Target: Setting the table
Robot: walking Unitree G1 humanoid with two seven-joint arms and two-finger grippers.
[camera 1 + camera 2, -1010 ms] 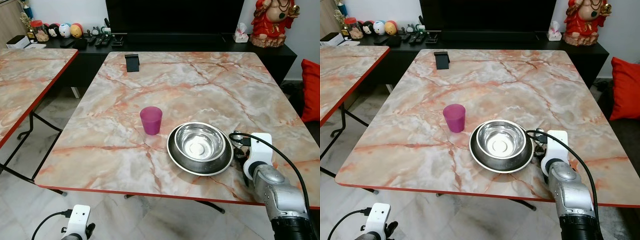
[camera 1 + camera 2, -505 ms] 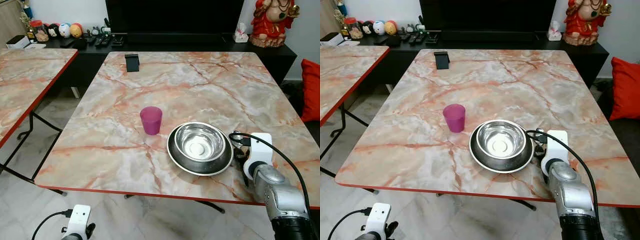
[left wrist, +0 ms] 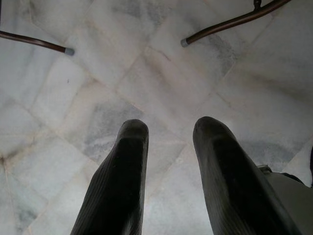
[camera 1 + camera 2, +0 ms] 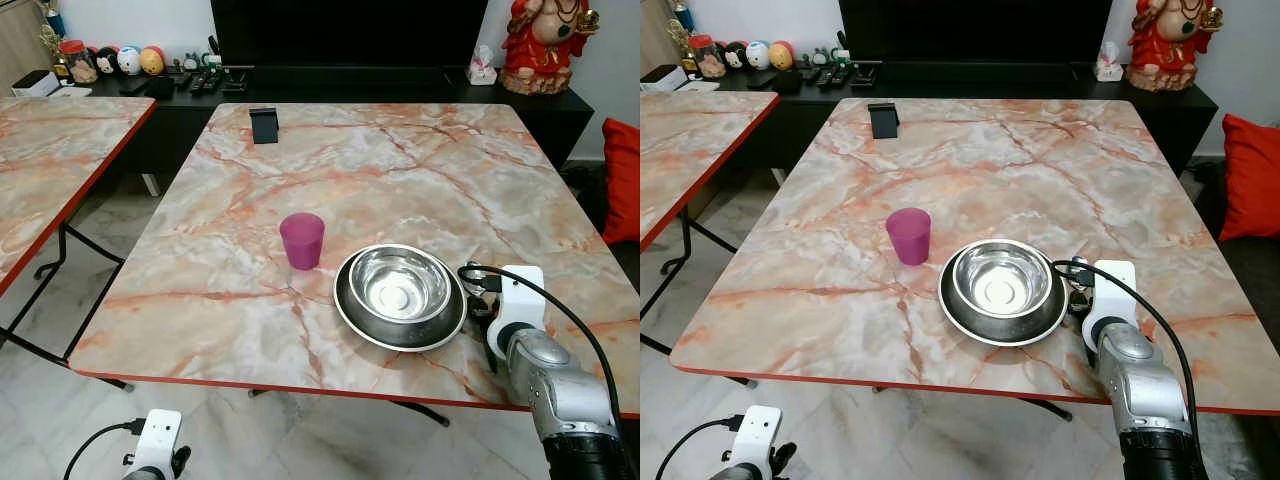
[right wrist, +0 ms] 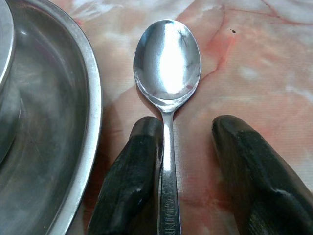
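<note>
A steel bowl (image 4: 400,282) sits inside a steel plate (image 4: 396,342) near the table's front edge, with a pink cup (image 4: 301,240) to their left. My right gripper (image 5: 188,132) rests low on the table just right of the plate and is open. A steel spoon (image 5: 167,63) lies flat on the marble between its fingers (image 5: 134,166), bowl end pointing away and handle against the finger on the plate side. My left gripper (image 3: 171,129) hangs open below the table over the floor.
A black phone stand (image 4: 264,124) stands at the table's far left. A second marble table (image 4: 50,150) is on the left, with a gap of tiled floor between. A black cabinet with a red statue (image 4: 545,40) runs behind; a red cushion (image 4: 625,180) sits at the right.
</note>
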